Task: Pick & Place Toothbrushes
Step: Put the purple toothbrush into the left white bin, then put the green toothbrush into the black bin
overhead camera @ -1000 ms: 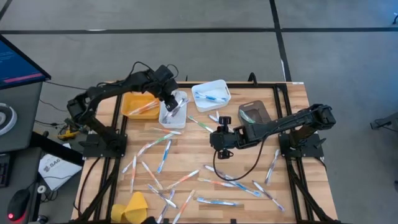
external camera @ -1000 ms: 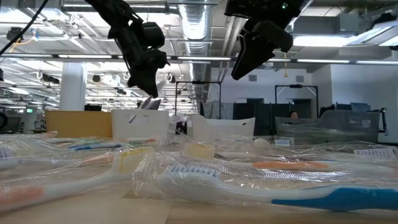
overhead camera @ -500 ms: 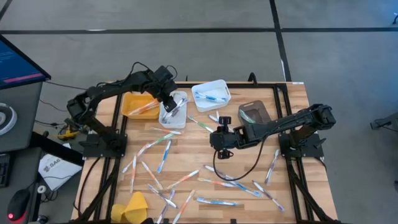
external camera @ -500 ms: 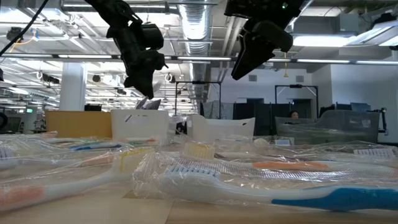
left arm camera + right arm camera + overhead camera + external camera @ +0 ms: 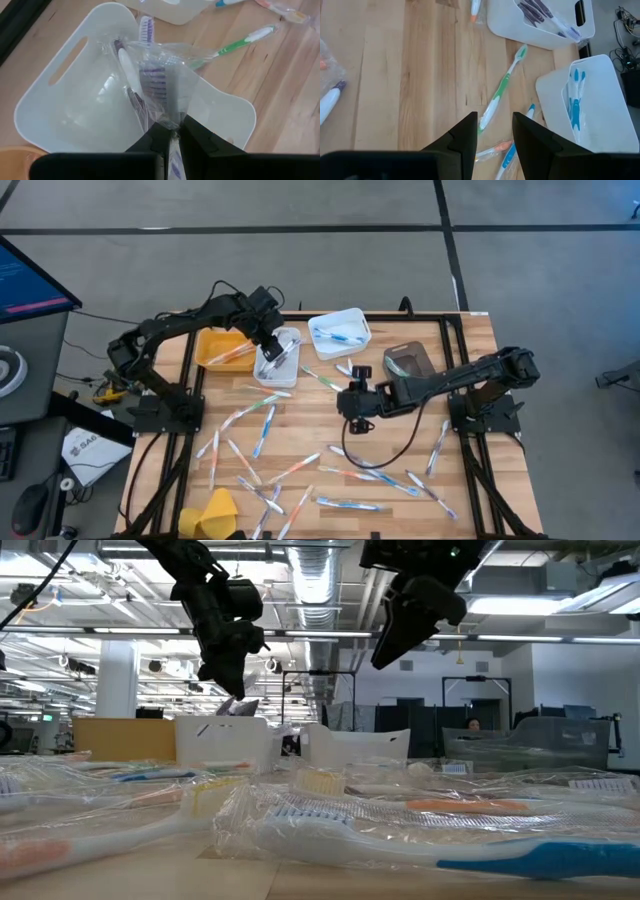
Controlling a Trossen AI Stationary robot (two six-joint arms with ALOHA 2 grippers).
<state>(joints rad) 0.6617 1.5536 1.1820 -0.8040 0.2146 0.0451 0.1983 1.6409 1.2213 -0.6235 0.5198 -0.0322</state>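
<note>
Many wrapped toothbrushes (image 5: 300, 470) lie scattered on the wooden table. My left gripper (image 5: 268, 342) hangs over the white bin (image 5: 280, 370) at the back left, shut on a white-and-purple toothbrush (image 5: 152, 80) in a clear wrapper. Another purple toothbrush (image 5: 131, 95) lies in that bin. My right gripper (image 5: 353, 418) stands open above the table's middle with nothing between its fingers (image 5: 495, 132). A green toothbrush (image 5: 502, 87) lies flat on the wood ahead of it. In the low view both grippers, left (image 5: 225, 680) and right (image 5: 385, 650), hang above the bins. My left gripper pinches the wrapped toothbrush's handle (image 5: 171, 131) between its two fingers, wrapper and all. The fingers come from above, slanting down toward the bin. The toothbrush reaches forward from them into the white bin; whether its far end rests on the bin I cannot tell.
An orange bin (image 5: 222, 348) stands left of the white one. A second white bin (image 5: 340, 332) with blue toothbrushes and a brown bin (image 5: 408, 362) stand along the back. A yellow lump (image 5: 212, 512) sits at the near left corner.
</note>
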